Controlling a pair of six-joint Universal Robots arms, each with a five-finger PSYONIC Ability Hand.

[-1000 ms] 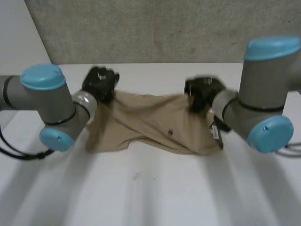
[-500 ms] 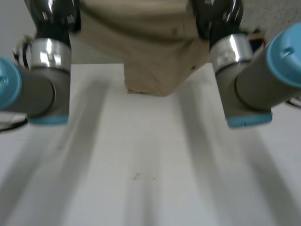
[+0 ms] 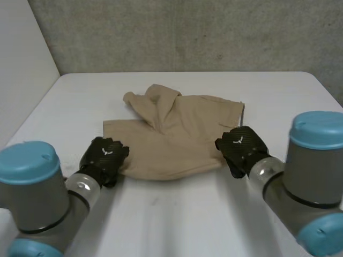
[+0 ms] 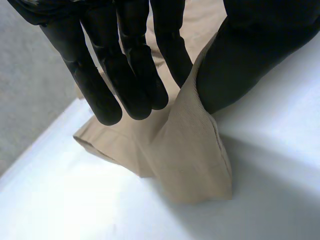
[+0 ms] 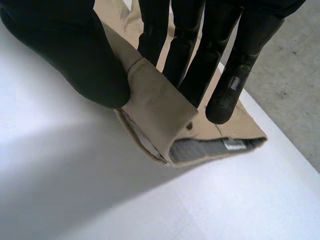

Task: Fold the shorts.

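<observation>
Right wrist view: right hand [image 5: 67,57] pinches shorts [image 5: 157,107] waistband (button [image 5: 190,125] shows); left hand [image 4: 250,55] pinches opposite corner.

Bright, even light throughout (the white table [image 4: 75,210] glares in both wrist views).

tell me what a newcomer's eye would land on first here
The tan shorts lie rumpled in the middle of the white table, one part bunched up at the far side. The left hand pinches their near left corner and the right hand their near right corner, cloth caught between thumb and fingers.
</observation>
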